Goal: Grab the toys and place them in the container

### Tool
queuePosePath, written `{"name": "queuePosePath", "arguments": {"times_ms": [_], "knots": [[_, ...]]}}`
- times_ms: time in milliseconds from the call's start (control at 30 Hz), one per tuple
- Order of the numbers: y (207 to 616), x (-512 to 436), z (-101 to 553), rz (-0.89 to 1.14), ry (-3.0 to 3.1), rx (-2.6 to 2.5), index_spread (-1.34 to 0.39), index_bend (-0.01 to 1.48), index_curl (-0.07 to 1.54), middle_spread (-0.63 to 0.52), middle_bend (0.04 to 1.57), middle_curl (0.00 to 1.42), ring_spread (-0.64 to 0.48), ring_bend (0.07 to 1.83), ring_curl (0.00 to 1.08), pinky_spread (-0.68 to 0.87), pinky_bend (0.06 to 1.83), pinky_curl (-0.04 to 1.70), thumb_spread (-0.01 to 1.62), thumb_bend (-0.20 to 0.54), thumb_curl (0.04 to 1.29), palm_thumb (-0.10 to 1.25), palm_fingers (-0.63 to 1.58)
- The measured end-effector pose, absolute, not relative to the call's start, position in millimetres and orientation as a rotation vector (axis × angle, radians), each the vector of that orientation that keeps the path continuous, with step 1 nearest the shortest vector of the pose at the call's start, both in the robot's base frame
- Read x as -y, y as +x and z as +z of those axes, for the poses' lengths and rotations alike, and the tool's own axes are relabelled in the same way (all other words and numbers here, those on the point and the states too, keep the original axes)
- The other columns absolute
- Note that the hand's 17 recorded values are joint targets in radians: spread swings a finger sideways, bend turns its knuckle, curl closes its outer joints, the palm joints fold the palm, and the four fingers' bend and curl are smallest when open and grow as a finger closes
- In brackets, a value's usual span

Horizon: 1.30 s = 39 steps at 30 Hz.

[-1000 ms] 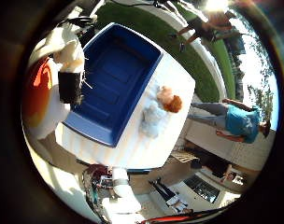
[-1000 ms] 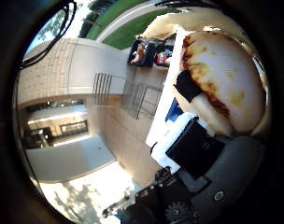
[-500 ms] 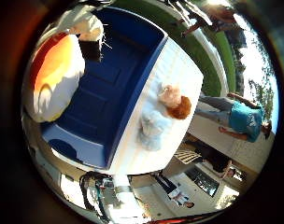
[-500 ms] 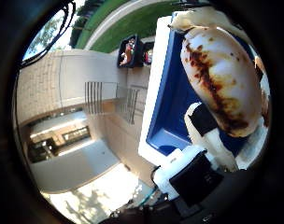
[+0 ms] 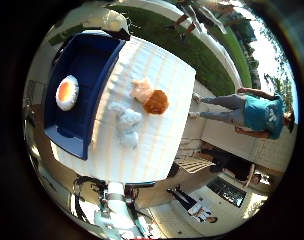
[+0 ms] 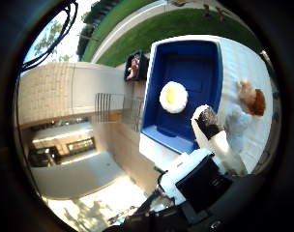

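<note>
Fried-egg toy (image 5: 67,92) sitting inside the blue container (image 5: 82,60), two plush toys lying out on the white table (image 5: 157,145) next to it.

Little-finger-side cam catches both plush toys, one tan with orange-brown fur and one pale blue-grey, just beside the bin wall, well below the palm. Thumb-side cam adds a small dark crate (image 6: 136,66) beyond the bin's far end, plus the hand (image 6: 212,145) itself: one finger sticking out fairly straight, loose, holding and touching nothing, hovering over the bin's near edge.
</note>
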State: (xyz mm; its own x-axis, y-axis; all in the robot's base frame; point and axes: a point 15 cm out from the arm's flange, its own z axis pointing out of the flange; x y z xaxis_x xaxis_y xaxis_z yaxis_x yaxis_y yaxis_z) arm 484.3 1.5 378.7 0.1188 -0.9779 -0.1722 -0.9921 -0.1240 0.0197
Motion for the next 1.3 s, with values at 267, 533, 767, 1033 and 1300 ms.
{"name": "queuePosePath", "arguments": {"times_ms": [267, 533, 767, 1033, 1300], "knots": [[517, 111, 265, 0.255, -2.205, -2.304, -0.17, 0.17, 0.29, 0.08, 0.19, 0.35, 0.3, 0.45, 0.32, 0.47, 0.6, 0.35, 1.17, -0.043, 0.45, 0.7, 0.1], [537, 120, 188, 0.297, -2.172, -2.375, -0.1, 0.17, 0.29, 0.09, 0.18, 0.35, 0.3, 0.45, 0.32, 0.46, 0.58, 0.33, 1.18, -0.029, 0.44, 0.66, 0.12], [531, 121, 171, 0.313, -2.235, -2.406, -0.12, 0.13, 0.25, -0.01, 0.4, 0.42, 0.26, 0.73, 0.36, 0.47, 0.73, 0.32, 1.17, -0.015, 0.45, 0.72, 0.87], [515, 110, 221, 0.286, -2.277, -2.376, -0.37, 0.24, 0.27, -0.11, 0.87, 0.69, 0.08, 1.19, 0.61, 0.41, 1.07, 0.54, 1.14, 0.016, 0.49, 0.89, 1.16], [474, 98, 297, 0.313, -2.279, -2.37, -0.57, 0.51, 0.38, -0.17, 1.04, 0.85, -0.02, 1.32, 0.7, 0.31, 1.31, 0.71, 1.15, 0.017, 0.56, 1.0, 1.07]]}}
